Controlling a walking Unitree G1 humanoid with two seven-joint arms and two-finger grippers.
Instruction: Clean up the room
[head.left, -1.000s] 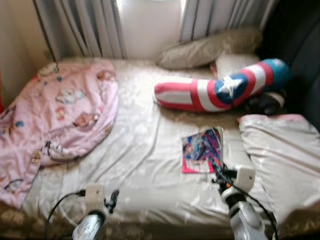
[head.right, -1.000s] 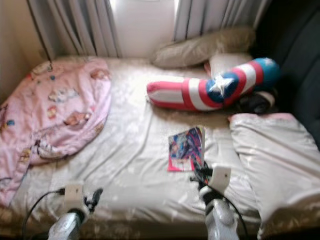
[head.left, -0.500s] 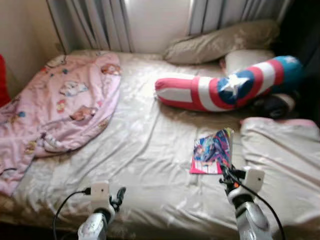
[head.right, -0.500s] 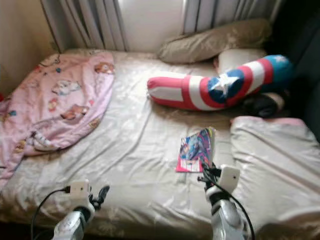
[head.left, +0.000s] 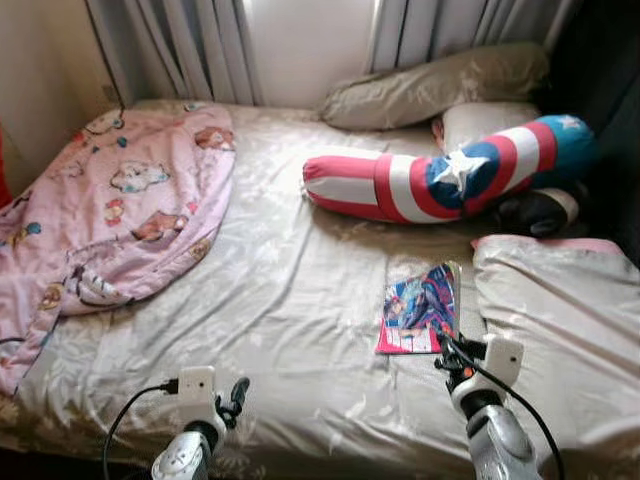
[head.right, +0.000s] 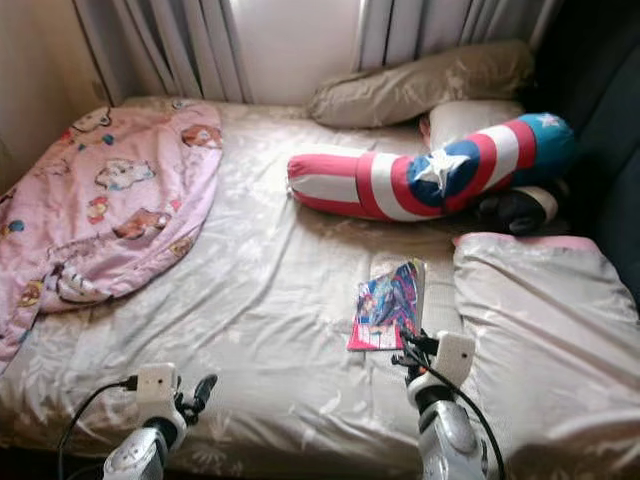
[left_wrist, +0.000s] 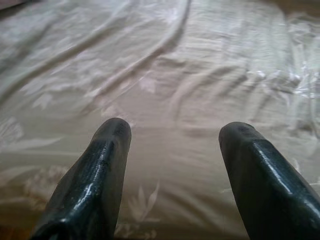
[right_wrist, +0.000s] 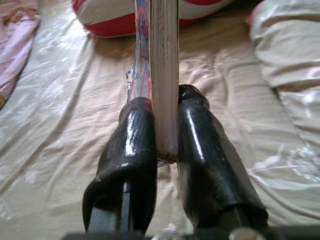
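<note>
1. Currently the right claw (right_wrist: 165, 150) is clamped on the near end of the book (head.left: 422, 310). In the right wrist view both fingers (right_wrist: 132, 150) press the two flat faces, and the page block stands on edge between them.

2. The book runs straight out from the right claw, away from the robot and toward the striped bolster (head.left: 440, 180). Its long axis lines up with the fingers, so any lift or carry will swing the free far end.

3. In the head views the book sits tilted, one cover opened down toward the bed (head.left: 300, 300) and the page-edge side raised. Whether the far end touches the sheet cannot be told.

4. The left claw (left_wrist: 172, 140) is spread wide and holds nothing, well above the sheet at the near edge of the bed. It is well apart from the book, so the right arm is the working arm.

5. View differences:
   - The right wrist view shows the grip itself: finger contact on both faces and the page edges.
   - The head views show the surroundings: a folded pale cover (head.left: 560, 320) just beside the book on the right, a pink blanket (head.left: 120, 220) well apart on the left, and pillows (head.left: 440, 85) by the curtains (head.left: 200, 45).

6. Judgement: the book is secured; the next move calls for a clear path past the folded cover.
</note>
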